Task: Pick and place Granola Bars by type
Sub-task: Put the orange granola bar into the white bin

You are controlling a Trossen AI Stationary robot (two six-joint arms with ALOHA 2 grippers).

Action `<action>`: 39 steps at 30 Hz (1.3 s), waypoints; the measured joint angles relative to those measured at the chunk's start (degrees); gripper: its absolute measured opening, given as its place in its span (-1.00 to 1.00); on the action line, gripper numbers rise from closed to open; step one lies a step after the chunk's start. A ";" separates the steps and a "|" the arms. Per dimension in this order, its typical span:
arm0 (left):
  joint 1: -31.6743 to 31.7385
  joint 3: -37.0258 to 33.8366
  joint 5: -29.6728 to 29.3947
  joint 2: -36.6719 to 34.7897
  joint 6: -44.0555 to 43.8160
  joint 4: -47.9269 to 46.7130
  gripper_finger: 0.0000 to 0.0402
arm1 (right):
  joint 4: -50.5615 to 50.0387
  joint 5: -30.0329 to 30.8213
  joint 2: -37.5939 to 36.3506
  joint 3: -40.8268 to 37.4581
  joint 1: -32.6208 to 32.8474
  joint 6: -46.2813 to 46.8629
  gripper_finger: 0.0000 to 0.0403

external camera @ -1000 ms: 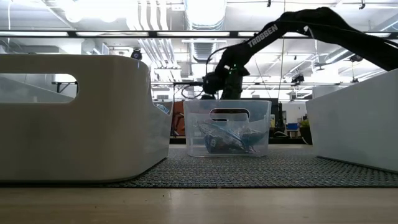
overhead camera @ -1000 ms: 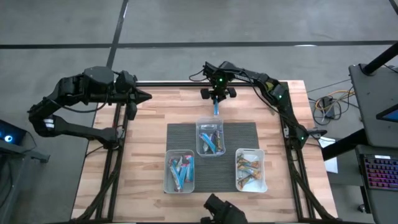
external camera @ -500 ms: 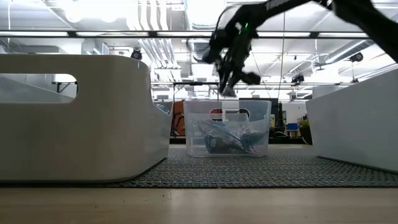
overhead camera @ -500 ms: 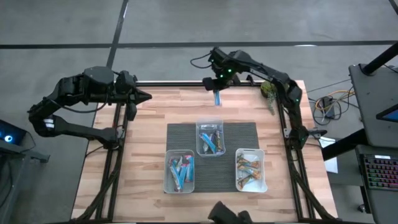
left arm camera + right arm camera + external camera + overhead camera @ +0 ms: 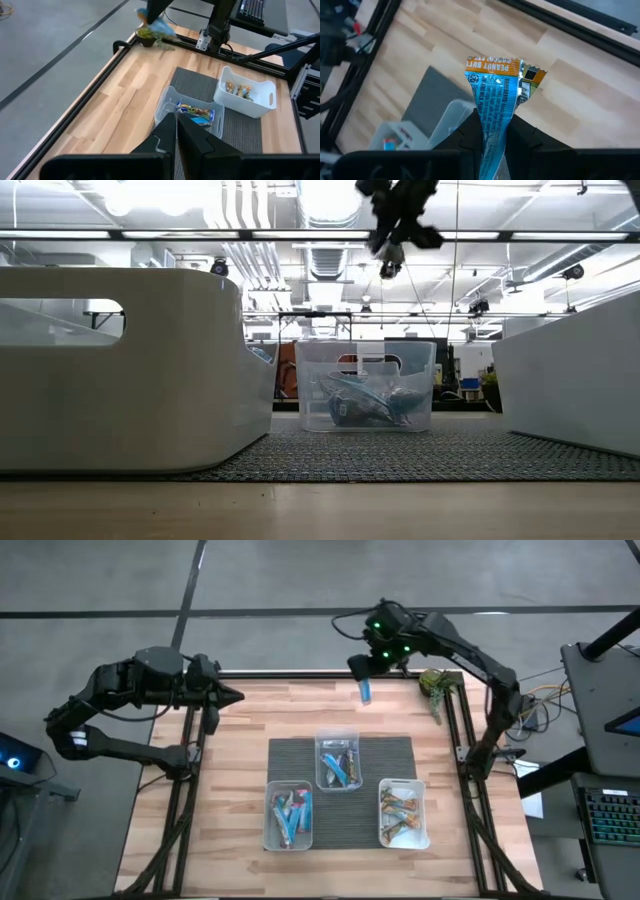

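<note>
**Right gripper holds one blue bar above the table's far edge**

A blue shiny-wrapped granola bar with an orange end band (image 5: pixel 496 95) is clamped between the dark fingers of the right gripper (image 5: pixel 366 677). In the high view the bar (image 5: pixel 366 690) hangs at 12 o'clock from the central clear rectangular plastic tub (image 5: pixel 338 762), over the far edge of the light wooden table (image 5: pixel 240 740). In the low view the right gripper (image 5: pixel 392 262) is well above the tub.

The central tub contains mixed bars (image 5: pixel 340 766). At 7 o'clock from it, a second, opaque tub (image 5: pixel 289 816) holds mostly blue bars; at 5 o'clock, a third tub (image 5: pixel 403 811) holds tan bars. All three tubs sit on a dark grey ribbed mat (image 5: pixel 395 755).

A small green plant-like clump (image 5: pixel 434 685) lies at the table's far right corner.

The left gripper (image 5: pixel 238 696) waits at the far left edge, fingers together.
</note>
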 joint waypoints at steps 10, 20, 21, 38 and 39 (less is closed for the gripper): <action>-0.01 0.02 1.69 0.00 0.07 -0.01 -1.00 | -2.71 -0.16 -6.32 -0.04 6.91 -0.45 -0.74; -0.01 0.04 2.65 0.00 0.11 -0.21 -1.00 | -8.74 -3.51 -10.10 -0.04 18.02 4.24 -0.74; -0.01 0.04 2.74 0.00 0.13 -0.21 -1.00 | -9.49 -3.50 -10.19 -0.04 19.57 5.52 -0.74; 0.01 0.04 7.38 0.00 1.09 -0.27 -1.00 | -13.57 1.41 -9.35 -2.67 41.36 30.07 -0.74; 0.01 0.04 7.42 0.00 1.39 -0.30 -1.00 | -14.19 1.91 -9.33 -2.98 42.24 32.14 -0.74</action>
